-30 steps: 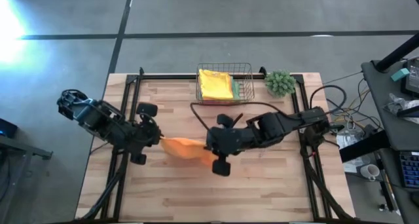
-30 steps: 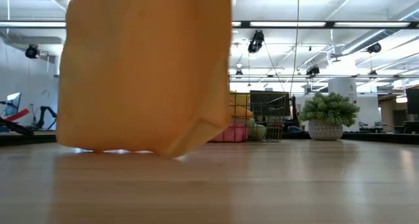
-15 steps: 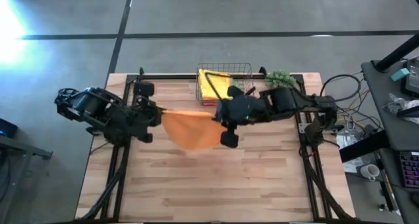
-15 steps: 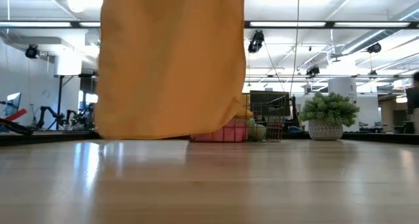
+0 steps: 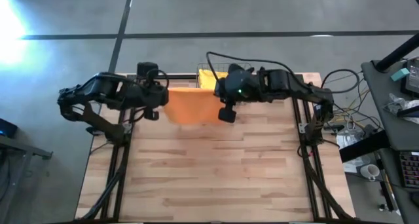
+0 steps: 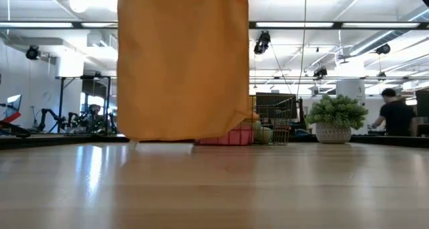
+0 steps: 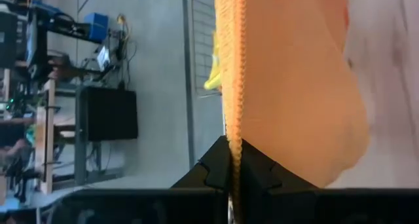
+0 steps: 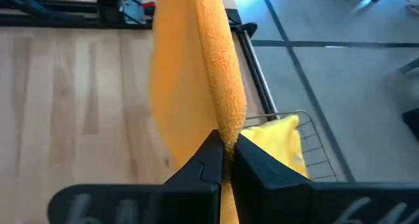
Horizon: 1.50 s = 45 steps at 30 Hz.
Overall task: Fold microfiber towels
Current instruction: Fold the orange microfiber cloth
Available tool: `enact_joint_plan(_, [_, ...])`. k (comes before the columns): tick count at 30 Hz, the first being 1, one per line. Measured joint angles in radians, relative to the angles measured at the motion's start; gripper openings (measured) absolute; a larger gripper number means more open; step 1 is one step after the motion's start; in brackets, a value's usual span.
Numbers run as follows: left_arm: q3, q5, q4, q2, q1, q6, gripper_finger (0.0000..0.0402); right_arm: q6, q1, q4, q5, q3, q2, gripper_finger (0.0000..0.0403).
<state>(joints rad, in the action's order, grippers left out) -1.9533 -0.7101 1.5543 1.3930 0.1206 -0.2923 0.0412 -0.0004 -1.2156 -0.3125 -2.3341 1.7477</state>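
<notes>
An orange microfiber towel (image 5: 190,106) hangs as a sheet between my two grippers over the far part of the table. In the low view the orange towel (image 6: 181,61) reaches down to just above the table top; I cannot tell whether its lower edge touches. My left gripper (image 5: 163,98) is shut on one upper corner, and my right gripper (image 5: 218,94) is shut on the other. Behind them stands a wire basket (image 8: 306,127) holding a yellow towel (image 8: 275,142). A pink towel (image 6: 231,136) shows low in the basket (image 6: 276,125). My left gripper pinches the towel's upper edge (image 7: 233,129) at its left end between its two fingers (image 7: 216,168), slanting down from the table's left. The cloth hangs below the hold, spread out. My right gripper pinches the upper edge (image 8: 226,122) at its right end between its fingers (image 8: 211,160), slanting down from the right. The edge looks thick, maybe doubled. The towel hangs below.
A small green plant (image 6: 337,118) stands at the far right, beside the basket. Bare wood table (image 5: 216,171) lies toward the near edge. A person (image 6: 395,115) stands in the room beyond the table.
Both grippers have carried the orange towel from the table's middle toward its far edge, rolling their wrists on the way. The towel, slanted and bunched between them before, now hangs flat and square between them, near the basket.
</notes>
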Motion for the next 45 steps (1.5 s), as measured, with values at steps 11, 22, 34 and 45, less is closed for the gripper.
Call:
enact_joint_plan(11, [0.050, 0.479, 0.010, -0.002, -0.001, 0.237, 0.0000, -0.205, 0.039, -0.093, 0.265, 0.000, 0.078, 0.0009])
enact_joint_plan(22, [0.367, 0.745, -0.025, -0.001, 0.171, 0.502, 0.0000, -0.405, 0.203, -0.077, 0.386, 0.000, 0.262, 0.0009])
enact_joint_plan(34, [0.642, 0.825, -0.393, -0.005, 0.401, 0.750, 0.0000, -0.574, 0.338, 0.028, 0.403, 0.000, 0.401, 0.0009])
enact_joint_plan(45, [0.781, 0.780, -0.496, -0.002, 0.412, 0.809, 0.0000, -0.609, 0.351, 0.040, 0.385, 0.000, 0.447, 0.0009])
